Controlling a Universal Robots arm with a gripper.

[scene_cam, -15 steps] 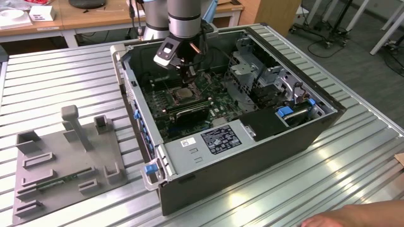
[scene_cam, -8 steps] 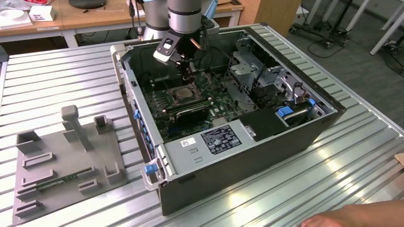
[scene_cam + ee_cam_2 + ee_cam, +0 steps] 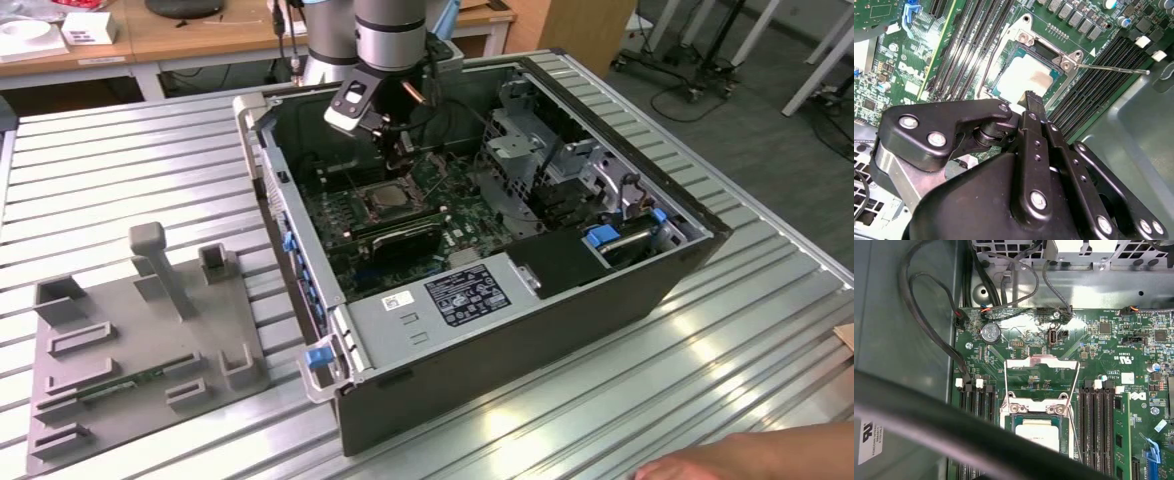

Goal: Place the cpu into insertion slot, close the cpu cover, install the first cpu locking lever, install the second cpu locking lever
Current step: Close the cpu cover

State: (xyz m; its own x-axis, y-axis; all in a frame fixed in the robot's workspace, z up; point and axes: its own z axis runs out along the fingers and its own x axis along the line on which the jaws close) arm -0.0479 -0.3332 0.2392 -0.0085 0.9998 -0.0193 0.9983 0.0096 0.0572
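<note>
Grey fixture plate [image 3: 123, 345] on ribbed table [image 3: 747, 330], beside open computer case [image 3: 561, 330]; coin battery [image 3: 990, 332] on motherboard [image 3: 1094, 342].

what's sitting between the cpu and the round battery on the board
The open cpu cover, swung back from the cpu, lies between it and the round battery, in the first wrist view.

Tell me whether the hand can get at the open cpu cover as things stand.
Probably yes. The hand hangs right above the cpu seated in the insertion slot, and the cpu cover stands open just beyond it, with nothing lying across it in the first wrist view.
</note>
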